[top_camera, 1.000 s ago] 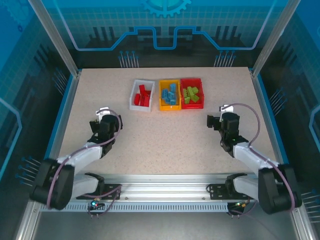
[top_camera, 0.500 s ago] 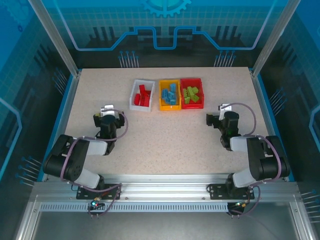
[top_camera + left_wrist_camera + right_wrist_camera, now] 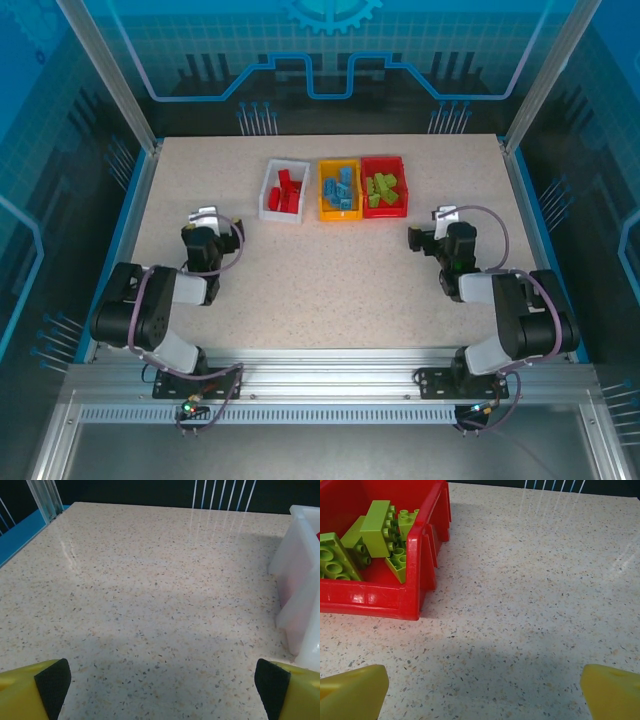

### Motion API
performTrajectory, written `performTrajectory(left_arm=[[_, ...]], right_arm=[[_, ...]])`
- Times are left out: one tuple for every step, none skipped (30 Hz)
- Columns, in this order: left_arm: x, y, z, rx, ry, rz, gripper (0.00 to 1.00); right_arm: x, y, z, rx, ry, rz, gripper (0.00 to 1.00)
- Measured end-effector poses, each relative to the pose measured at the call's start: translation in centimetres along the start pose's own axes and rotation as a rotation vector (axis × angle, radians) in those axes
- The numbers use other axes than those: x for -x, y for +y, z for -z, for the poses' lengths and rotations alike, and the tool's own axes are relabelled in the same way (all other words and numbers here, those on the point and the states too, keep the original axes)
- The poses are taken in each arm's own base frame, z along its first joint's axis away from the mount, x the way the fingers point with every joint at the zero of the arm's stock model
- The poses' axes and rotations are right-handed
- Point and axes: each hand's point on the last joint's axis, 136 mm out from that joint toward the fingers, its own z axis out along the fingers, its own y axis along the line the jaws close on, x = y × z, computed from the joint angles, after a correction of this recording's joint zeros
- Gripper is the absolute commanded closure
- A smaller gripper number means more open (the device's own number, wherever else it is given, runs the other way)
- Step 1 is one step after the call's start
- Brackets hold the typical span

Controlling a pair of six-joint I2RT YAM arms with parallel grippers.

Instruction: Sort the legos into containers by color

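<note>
Legos (image 3: 342, 188) are grouped by color inside the containers (image 3: 339, 214), so sorting is judged finished; hence left claw (image 3: 162, 680) and right claw (image 3: 485, 685) are held wide open, empty, over the counter (image 3: 330, 270).

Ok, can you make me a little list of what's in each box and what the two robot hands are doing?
white bin: red bricks
orange-yellow bin: blue bricks
red bin: lime green bricks
bin order: white, orange-yellow, red, left to right, in a row on the far side of the table
left gripper: open, holding nothing, near the white bin
right gripper: open, holding nothing, near the red bin
sorting: every brick in view lies in a bin with others of its color
</note>
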Motion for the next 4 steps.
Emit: performTrajectory(left_arm=[[-0.10, -0.05, 0.00, -0.003, 0.004, 0.000, 0.01], [-0.16, -0.06, 0.00, -0.004, 0.007, 0.001, 0.01], [-0.20, -0.08, 0.00, -0.005, 0.008, 0.002, 0.01], [-0.25, -0.11, 0.00, -0.007, 0.010, 0.001, 0.01]], right_arm=[[0.02, 0.00, 0.00, 0.000, 0.000, 0.000, 0.00], [0.02, 0.00, 0.00, 0.000, 0.000, 0.002, 0.00], [0.02, 0.00, 0.00, 0.000, 0.000, 0.002, 0.00], [0.02, 0.00, 0.00, 0.000, 0.000, 0.002, 0.00]])
